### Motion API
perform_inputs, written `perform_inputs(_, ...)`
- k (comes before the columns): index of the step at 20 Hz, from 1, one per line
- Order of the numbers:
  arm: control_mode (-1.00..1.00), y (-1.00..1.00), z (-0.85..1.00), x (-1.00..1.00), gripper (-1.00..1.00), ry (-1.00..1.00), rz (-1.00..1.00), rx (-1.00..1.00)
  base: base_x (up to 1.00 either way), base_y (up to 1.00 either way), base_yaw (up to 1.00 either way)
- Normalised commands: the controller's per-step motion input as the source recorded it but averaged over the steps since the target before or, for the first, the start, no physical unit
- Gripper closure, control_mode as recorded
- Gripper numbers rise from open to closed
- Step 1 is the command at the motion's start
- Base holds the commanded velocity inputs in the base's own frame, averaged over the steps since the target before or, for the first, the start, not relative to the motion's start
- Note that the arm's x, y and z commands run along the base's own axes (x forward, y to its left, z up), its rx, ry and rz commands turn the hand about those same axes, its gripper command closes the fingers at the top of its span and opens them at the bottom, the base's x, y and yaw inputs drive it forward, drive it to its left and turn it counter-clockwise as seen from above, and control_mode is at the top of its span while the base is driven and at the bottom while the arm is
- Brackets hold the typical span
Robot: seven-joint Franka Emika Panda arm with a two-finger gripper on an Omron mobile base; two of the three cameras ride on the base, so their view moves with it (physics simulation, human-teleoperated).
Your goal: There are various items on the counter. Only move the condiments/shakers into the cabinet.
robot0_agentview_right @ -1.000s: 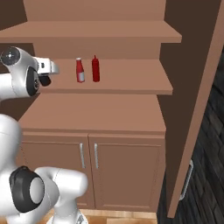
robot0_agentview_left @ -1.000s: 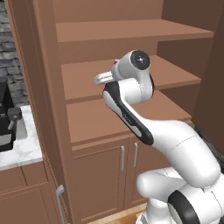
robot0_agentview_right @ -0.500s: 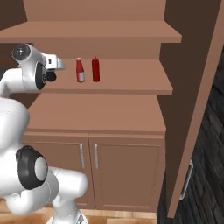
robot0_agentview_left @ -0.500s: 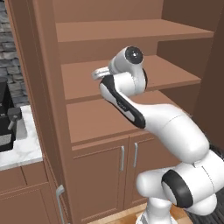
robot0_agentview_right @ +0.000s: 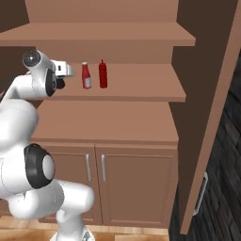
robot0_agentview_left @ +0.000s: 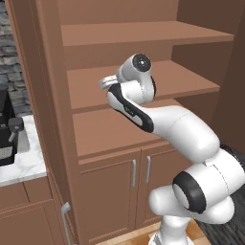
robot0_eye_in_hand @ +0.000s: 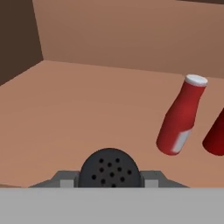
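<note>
Carrying black shaker further into cabinet, with tool clamped on it, perforated cap showing between the tips in hand view. Compared with a second ago, has pushed forward and toward the two bottles along middle shelf; now just over the shelf's front left part, near them but apart. Cannot tell whether shaker base touches the shelf board yet.

Reading that as the last of three condiments about to be set down: place step, near the end of the task. Judging only lower and release left, then pull back without clipping the neighbours.

Containers:
- Cabinet middle shelf: holding red bottle with pale label and dark red squeeze bottle, side by side, upright in right base view, not touching. Unmoved over the last second.
- Other shelves above and below: bare wood as far as visible.
- Lower doors: closed, contents hidden.

Off to the left in left base view, a strip of worktop with black coffee machine, untouched as it should be.
</note>
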Motion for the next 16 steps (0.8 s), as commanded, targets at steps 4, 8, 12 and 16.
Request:
perform_inputs(4, -1.00, 0.06, -0.22, 0.19, 1.00, 0.00, 0.00, 0.00, 0.00, 0.00, 0.00)
perform_inputs(8, -1.00, 0.08, -0.10, 0.16, 1.00, 0.00, 0.00, 0.00, 0.00, 0.00, 0.00)
perform_inputs(12, -1.00, 0.05, -0.02, 0.19, 1.00, 0.00, 0.00, 0.00, 0.00, 0.00, 0.00)
perform_inputs(16, -1.00, 0.00, -0.01, 0.18, 1.00, 0.00, 0.00, 0.00, 0.00, 0.00, 0.00)
